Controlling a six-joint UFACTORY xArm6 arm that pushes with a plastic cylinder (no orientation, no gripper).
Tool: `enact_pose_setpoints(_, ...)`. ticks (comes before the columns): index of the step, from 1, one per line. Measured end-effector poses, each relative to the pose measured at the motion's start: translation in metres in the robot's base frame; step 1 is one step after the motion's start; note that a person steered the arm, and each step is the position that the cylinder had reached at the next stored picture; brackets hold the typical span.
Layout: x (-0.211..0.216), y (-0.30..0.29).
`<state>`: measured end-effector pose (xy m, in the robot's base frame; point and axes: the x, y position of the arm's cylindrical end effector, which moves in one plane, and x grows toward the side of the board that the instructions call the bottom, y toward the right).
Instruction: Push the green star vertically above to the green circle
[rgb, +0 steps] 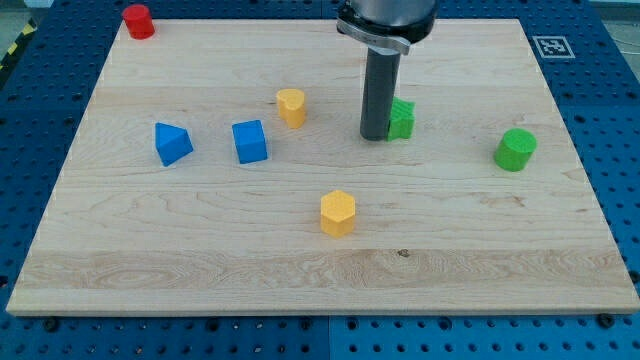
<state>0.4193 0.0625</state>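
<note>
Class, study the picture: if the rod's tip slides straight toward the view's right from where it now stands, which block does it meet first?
My tip stands right at the left side of the green star, apparently touching it, so the star comes first. The green circle lies farther right and slightly lower.

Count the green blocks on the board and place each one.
2. The green star sits right of centre, against the right side of my tip. The green circle stands near the view's right edge. The rod could hide others.
</note>
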Motion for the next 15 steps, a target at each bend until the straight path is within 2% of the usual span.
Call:
enact_pose_setpoints(2,0.032,0.022)
enact_pose_setpoints(4,0.009,0.022)
enact_pose_setpoints(7,0.002,0.001)
enact_pose_setpoints(12,-0.070,0.001)
enact_pose_setpoints(15,-0.040,0.002)
